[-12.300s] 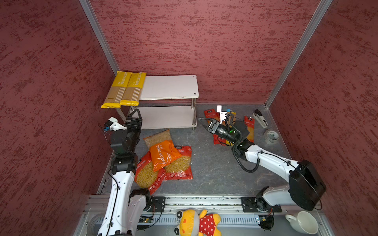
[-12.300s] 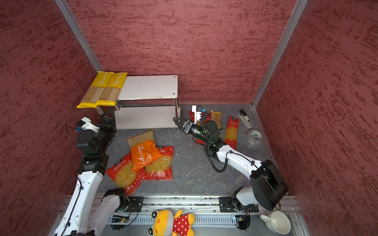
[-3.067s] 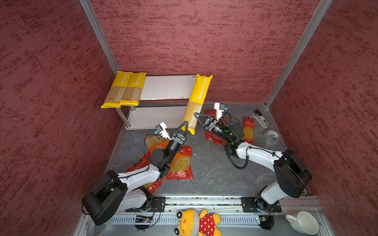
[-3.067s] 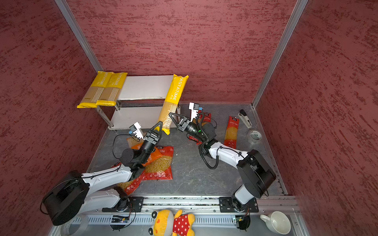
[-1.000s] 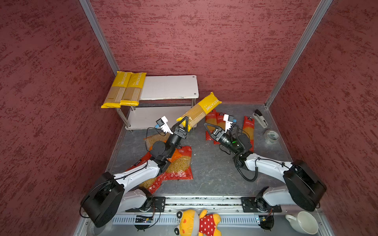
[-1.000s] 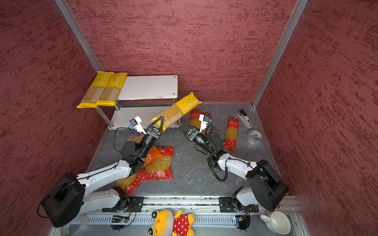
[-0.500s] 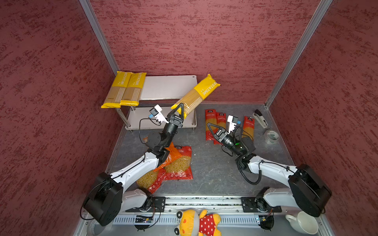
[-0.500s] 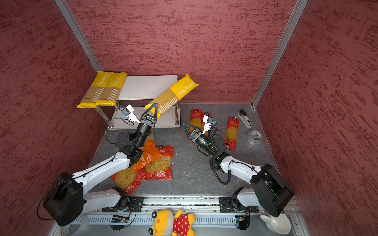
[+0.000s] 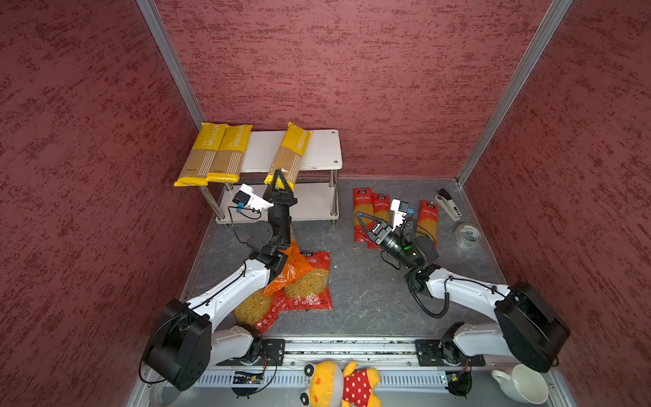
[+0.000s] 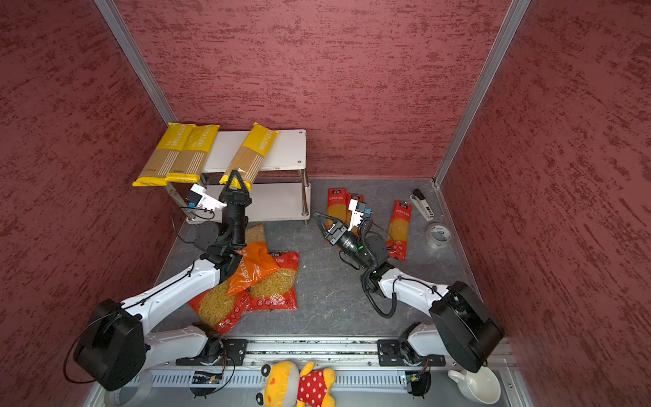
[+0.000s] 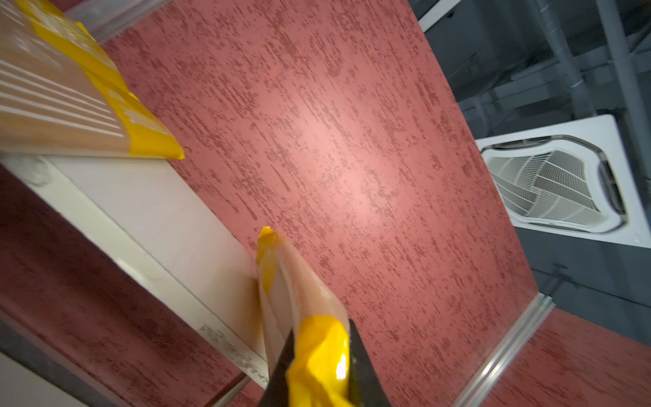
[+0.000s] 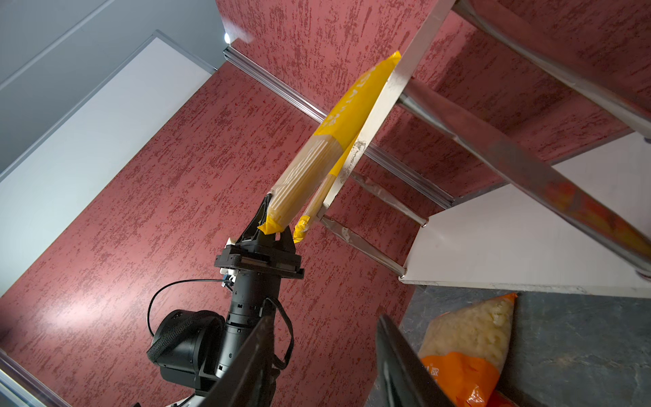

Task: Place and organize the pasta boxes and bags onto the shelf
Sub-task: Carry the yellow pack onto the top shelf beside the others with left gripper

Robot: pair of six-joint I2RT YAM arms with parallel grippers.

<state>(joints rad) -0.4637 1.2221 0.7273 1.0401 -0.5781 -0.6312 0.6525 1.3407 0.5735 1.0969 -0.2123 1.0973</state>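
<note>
Left gripper [image 9: 279, 177] clamps 1 of 3 yellow packs [image 9: 291, 155] on shelf [image 9: 324, 149]; right gripper [image 9: 366, 219] apart, empty; 3 red packs [image 9: 362, 203] at 3 o'clock

Yellow pasta box [image 9: 290, 151] slants across shelf [image 9: 324, 149] (front end overhanging).

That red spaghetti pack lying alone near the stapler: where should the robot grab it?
Take the lone red spaghetti pack across its narrow width, about mid-length, coming straight down from above. It lies flat, long and slim, with nothing touching either long edge, so the jaws could straddle it. The right gripper, open and empty, looks the handier one.
</note>
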